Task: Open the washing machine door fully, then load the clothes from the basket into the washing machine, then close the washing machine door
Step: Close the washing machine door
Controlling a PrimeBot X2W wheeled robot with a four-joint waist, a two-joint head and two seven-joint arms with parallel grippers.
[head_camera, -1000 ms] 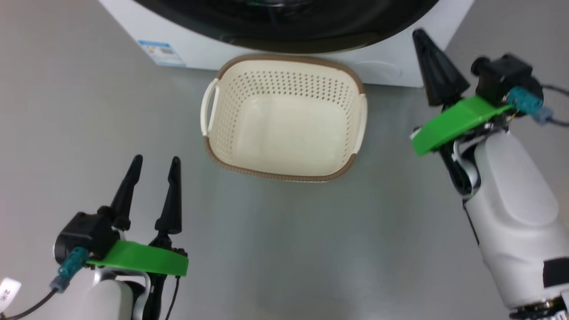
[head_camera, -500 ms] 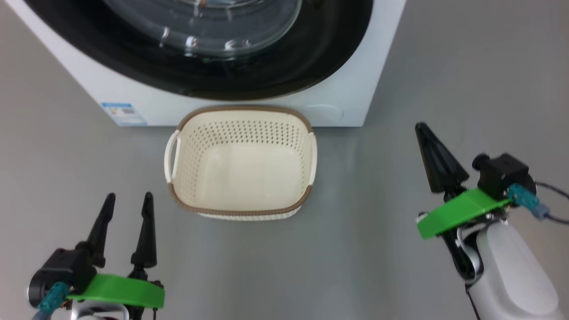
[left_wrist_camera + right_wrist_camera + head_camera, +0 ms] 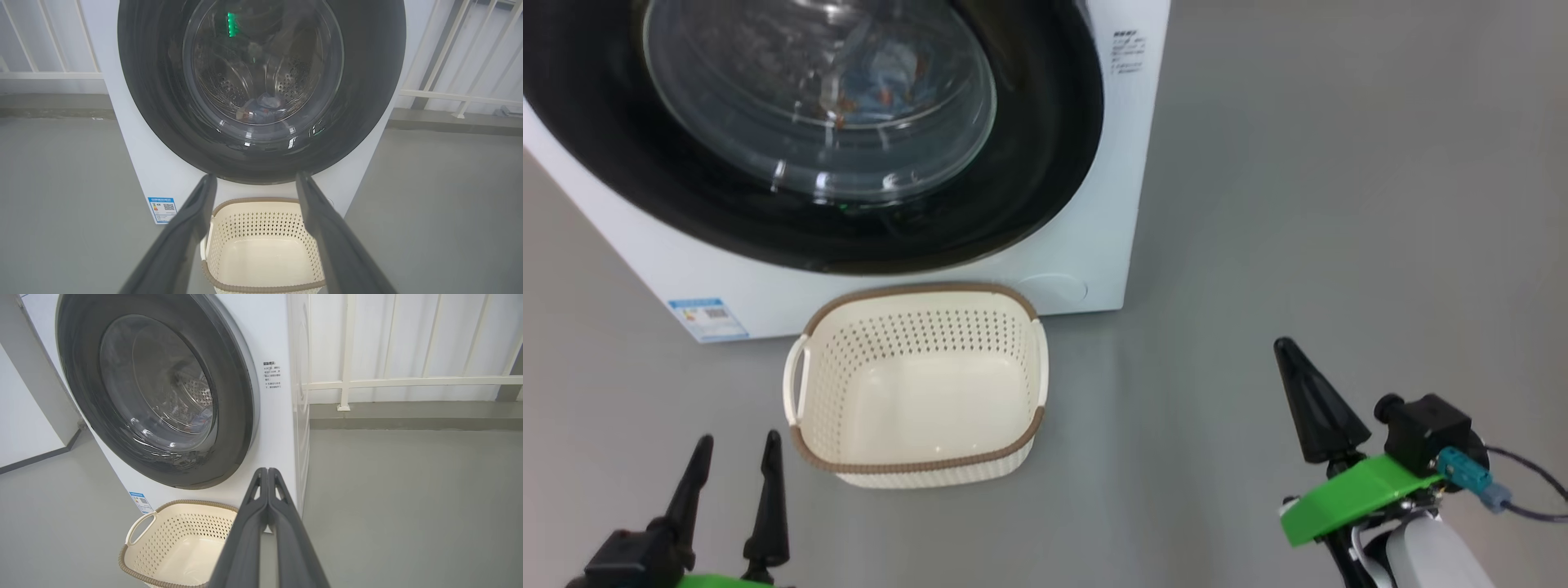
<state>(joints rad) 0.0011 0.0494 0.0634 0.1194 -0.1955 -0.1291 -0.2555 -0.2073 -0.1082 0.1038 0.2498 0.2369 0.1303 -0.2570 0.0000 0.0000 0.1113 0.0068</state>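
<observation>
Judging by the clothes (image 3: 261, 109) seen behind the shut door (image 3: 1045, 147) of the washer (image 3: 1094, 233) and the empty basket (image 3: 915, 339) set just before it, the task is taken as done, the left gripper (image 3: 738, 445) spread empty, the right gripper (image 3: 1290, 359) pinched shut on nothing.

From my seat I see smooth grey floor (image 3: 1298, 204), plus a white railing (image 3: 408, 381) standing on a low grey kerb (image 3: 408, 416).

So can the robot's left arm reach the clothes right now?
Probably not: the clothes lie behind the shut washing machine door, and the open left gripper is up in the air, back from the washer and the basket.
</observation>
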